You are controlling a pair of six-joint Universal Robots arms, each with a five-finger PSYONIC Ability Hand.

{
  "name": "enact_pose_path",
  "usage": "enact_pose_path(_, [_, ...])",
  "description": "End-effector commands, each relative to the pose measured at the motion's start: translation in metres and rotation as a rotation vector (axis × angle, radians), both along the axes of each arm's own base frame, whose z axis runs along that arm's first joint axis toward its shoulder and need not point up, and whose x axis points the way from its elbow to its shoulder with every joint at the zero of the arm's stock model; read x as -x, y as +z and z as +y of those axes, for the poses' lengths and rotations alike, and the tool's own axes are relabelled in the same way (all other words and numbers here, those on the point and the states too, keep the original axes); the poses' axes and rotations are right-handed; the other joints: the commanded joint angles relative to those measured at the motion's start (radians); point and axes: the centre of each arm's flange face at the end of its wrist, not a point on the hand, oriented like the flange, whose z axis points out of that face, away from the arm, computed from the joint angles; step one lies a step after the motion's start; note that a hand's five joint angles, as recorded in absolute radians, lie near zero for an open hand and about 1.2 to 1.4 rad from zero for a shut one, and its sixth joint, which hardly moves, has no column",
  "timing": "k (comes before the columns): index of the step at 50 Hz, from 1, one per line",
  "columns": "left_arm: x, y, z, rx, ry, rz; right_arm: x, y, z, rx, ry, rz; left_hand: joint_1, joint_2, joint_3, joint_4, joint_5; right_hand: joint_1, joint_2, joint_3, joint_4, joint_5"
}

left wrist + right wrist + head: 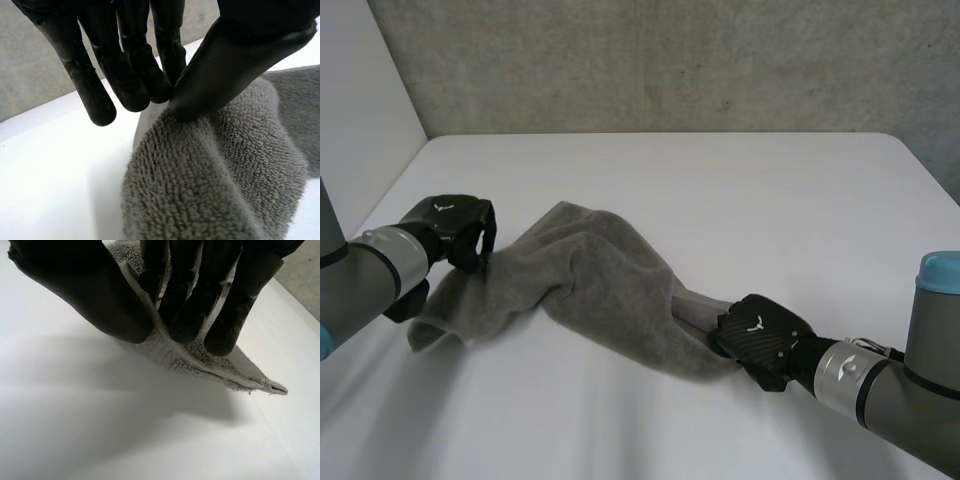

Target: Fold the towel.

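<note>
Nearest me, my right hand (765, 340) is clamped on the towel (605, 280) close to a hemmed corner. The thumb is on one side and the fingers on the other, and the stitched tip pokes out just past them, a little clear of the table (750, 190). From there the towel runs away from me in a bunched, twisted band across the near-left part of the table, sagging onto the surface between my hands. At its far end my left hand (455, 228) pinches it too, thumb pressing the thick pile against my fingertips. That grip sits on a rumpled fold, and I cannot tell whether it is a true corner or just an edge. I judge this cloth to be light, soft terry with no stiffness of its own. It will droop wherever I do not support it, and the looped pile should grip my fingers rather than slide. Nothing about it is fragile, so a firm pinch is safe. The flat hem is the best place to hold, ideally at two corners of the same edge, so the sheet can be pulled flat before any fold. Beyond my left hand there is bare table and then the grey wall (670, 60).
</note>
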Motion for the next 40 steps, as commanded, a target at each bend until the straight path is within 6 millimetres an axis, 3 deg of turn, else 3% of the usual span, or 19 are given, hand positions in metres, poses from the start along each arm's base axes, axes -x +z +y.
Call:
enact_pose_path(1, [-0.003,0.012,0.013,0.04,-0.033,-0.019,0.003,0.008,-0.005,-0.004,-0.027,-0.009,0.161,0.045,0.059,0.04,0.086,0.086,0.104,0.064,0.062,0.063])
enact_pose_path(3, [-0.006,0.02,0.014,0.064,-0.026,-0.022,0.004,0.016,-0.006,-0.005,-0.036,-0.017,0.161,0.045,0.059,0.04,0.086,0.086,0.104,0.064,0.062,0.063])
enact_pose_path(5, [-0.014,0.042,0.015,0.127,-0.009,-0.013,0.006,0.056,-0.009,0.033,-0.06,-0.069,0.161,0.045,0.059,0.04,0.086,0.086,0.104,0.064,0.062,0.063])
enact_pose_path(6, [-0.015,0.042,0.015,0.127,-0.009,-0.013,0.006,0.057,-0.009,0.033,-0.06,-0.069,0.161,0.045,0.059,0.04,0.086,0.086,0.104,0.064,0.062,0.063])
enact_pose_path(8, [-0.021,0.071,0.019,0.203,-0.013,0.011,0.008,0.104,-0.011,0.079,-0.095,-0.159,0.161,0.045,0.059,0.04,0.086,0.086,0.104,0.064,0.062,0.063])
enact_pose_path(9, [-0.021,0.072,0.019,0.203,-0.013,0.011,0.008,0.105,-0.011,0.079,-0.095,-0.16,0.161,0.045,0.059,0.04,0.086,0.086,0.104,0.064,0.062,0.063])
enact_pose_path(10, [-0.022,0.088,0.022,0.24,-0.026,0.026,0.008,0.129,-0.014,0.125,-0.111,-0.211,0.161,0.045,0.059,0.04,0.086,0.086,0.104,0.064,0.062,0.063])
enact_pose_path(11, [-0.022,0.088,0.022,0.24,-0.026,0.026,0.008,0.13,-0.014,0.125,-0.111,-0.212,0.161,0.045,0.059,0.04,0.086,0.086,0.104,0.064,0.062,0.063])
enact_pose_path(13, [-0.022,0.119,0.031,0.298,-0.056,0.049,0.01,0.174,-0.02,0.219,-0.148,-0.298,0.161,0.045,0.059,0.04,0.086,0.086,0.104,0.064,0.062,0.063])
enact_pose_path(14, [-0.022,0.119,0.031,0.299,-0.056,0.049,0.01,0.175,-0.02,0.22,-0.148,-0.298,0.161,0.045,0.059,0.04,0.086,0.086,0.104,0.064,0.062,0.063])
enact_pose_path(16, [-0.021,0.144,0.04,0.341,-0.074,0.062,0.014,0.211,-0.02,0.287,-0.167,-0.351,0.161,0.045,0.059,0.04,0.086,0.086,0.104,0.064,0.062,0.063])
enact_pose_path(19, [-0.022,0.159,0.043,0.373,-0.071,0.072,0.022,0.226,-0.026,0.291,-0.215,-0.348,0.161,0.045,0.059,0.04,0.086,0.086,0.104,0.064,0.062,0.063])
enact_pose_path(25, [-0.022,0.16,0.038,0.366,-0.063,0.083,0.023,0.216,-0.044,0.217,-0.289,-0.29,0.161,0.045,0.059,0.04,0.086,0.086,0.104,0.064,0.062,0.063])
enact_pose_path(30, [-0.02,0.125,0.017,0.245,-0.057,0.075,0.017,0.19,-0.064,0.156,-0.319,-0.207,0.161,0.045,0.059,0.04,0.086,0.086,0.104,0.064,0.062,0.063])
enact_pose_path(32, [-0.015,0.096,0.002,0.148,-0.065,0.068,0.011,0.171,-0.076,0.138,-0.322,-0.143,0.161,0.045,0.059,0.04,0.086,0.086,0.104,0.064,0.062,0.063])
enact_pose_path(33, [-0.015,0.096,0.002,0.148,-0.065,0.068,0.011,0.171,-0.076,0.138,-0.322,-0.143,0.161,0.045,0.059,0.04,0.086,0.086,0.104,0.064,0.062,0.063])
enact_pose_path(35, [-0.012,0.071,-0.015,0.075,-0.067,0.062,0.003,0.153,-0.088,0.143,-0.331,-0.079,0.161,0.045,0.059,0.04,0.086,0.086,0.104,0.064,0.062,0.063])
enact_pose_path(38, [-0.01,0.062,-0.024,0.058,-0.07,0.061,-0.002,0.147,-0.095,0.155,-0.337,-0.052,0.161,0.045,0.059,0.04,0.086,0.086,0.104,0.064,0.062,0.063])
enact_pose_path(40, [-0.001,0.055,-0.043,0.059,-0.085,0.065,-0.013,0.146,-0.11,0.208,-0.355,-0.034,0.161,0.045,0.059,0.04,0.086,0.086,0.104,0.064,0.062,0.063])
